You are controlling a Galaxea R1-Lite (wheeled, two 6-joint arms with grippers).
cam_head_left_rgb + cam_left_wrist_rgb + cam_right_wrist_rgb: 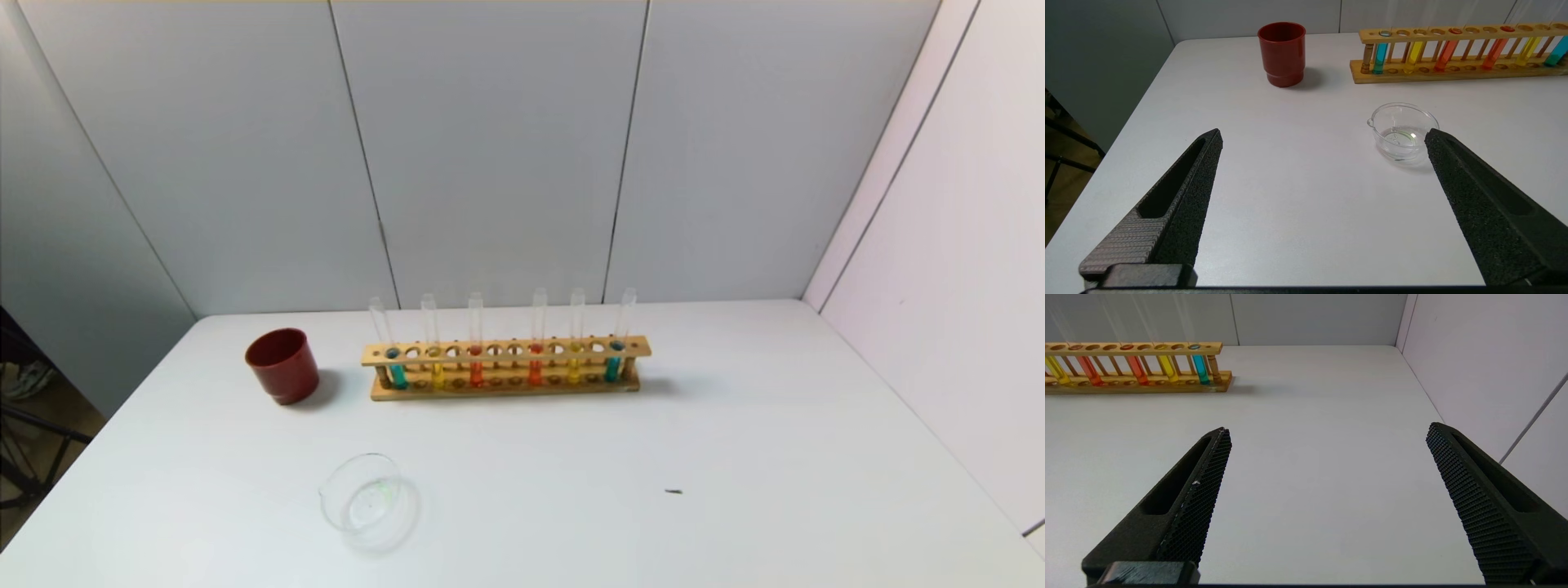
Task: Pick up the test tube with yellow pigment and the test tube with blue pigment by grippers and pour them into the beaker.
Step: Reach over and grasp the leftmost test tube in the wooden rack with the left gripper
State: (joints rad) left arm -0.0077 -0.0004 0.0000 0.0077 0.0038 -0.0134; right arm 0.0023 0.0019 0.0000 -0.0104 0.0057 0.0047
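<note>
We see a bare white table [735, 425] boxed in by grey wall panels [490, 147]. At twelve o'clock the wooden rack [506, 366] holds every tube: blue [397, 374] and yellow [438, 375] at its left end. The beaker [369, 500] sits at seven o'clock, the red cup [282, 365] at ten. Our left gripper [1323, 136] and right gripper [1329, 428] both gape wide, holding nothing.
</note>
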